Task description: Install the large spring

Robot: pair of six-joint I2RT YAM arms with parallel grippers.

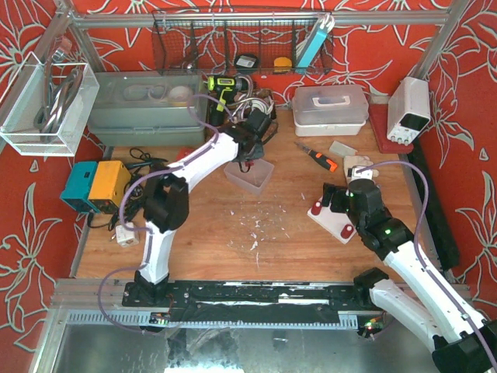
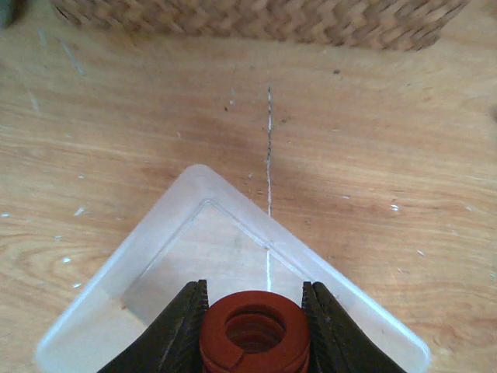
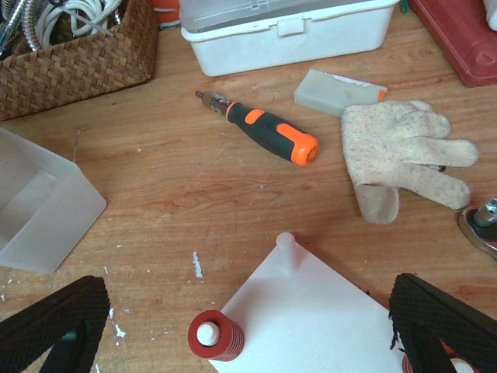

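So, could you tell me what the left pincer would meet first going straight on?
Probably the floor of the clear tray, right below the left pincer and its red spring, though depth is unclear.

Light's soft and warm from overhead, pretty even, no glare anywhere. There's a faint shadow on the wood just past the clear bin [image 2: 194, 175] corner. My left pincer [image 2: 255, 289] and the large spring [image 2: 213, 334] above that bin look a bit mushy, not quite in focus.

Bare tabletop [image 1: 272, 208] between bin [image 1: 250, 177] and peg board [image 1: 324, 221].
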